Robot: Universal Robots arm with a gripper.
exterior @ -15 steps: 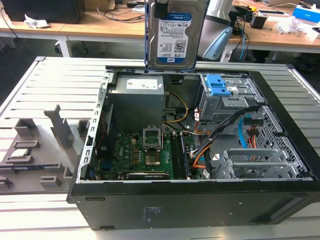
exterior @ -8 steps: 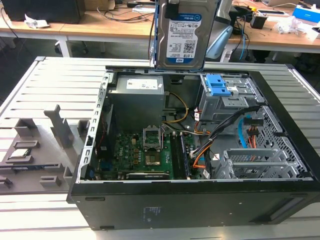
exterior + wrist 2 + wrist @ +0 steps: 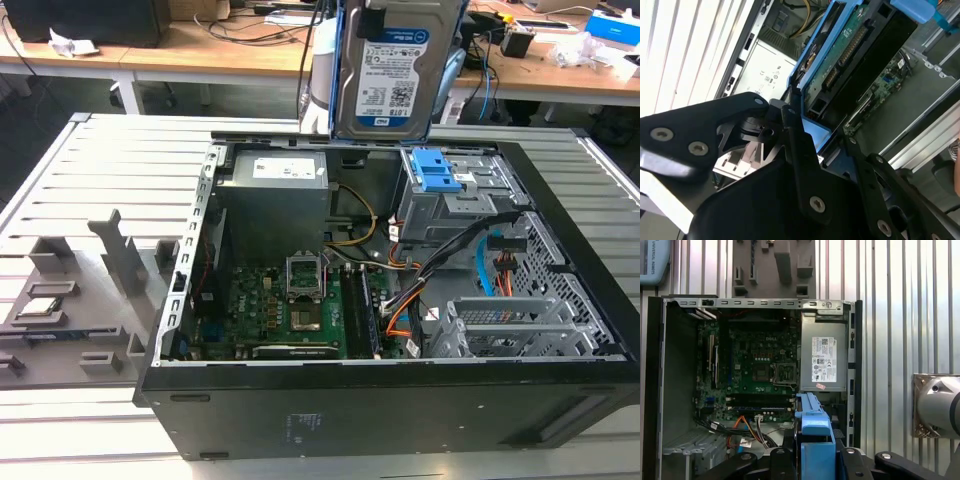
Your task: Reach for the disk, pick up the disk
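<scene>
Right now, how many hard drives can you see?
1. The disk hangs above the open computer case, with its blue rail clamped in the claw. More could be hidden inside the drive cage.

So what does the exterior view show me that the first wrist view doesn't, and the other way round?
Exterior view: the labelled face of the disk, held upright above the open computer case, with desks behind.

First wrist view: a look straight down into the case, with the gripper shut on the disk's blue-railed edge.

Both: the motherboard, the power supply and the grey moulded tray beside the case.
</scene>
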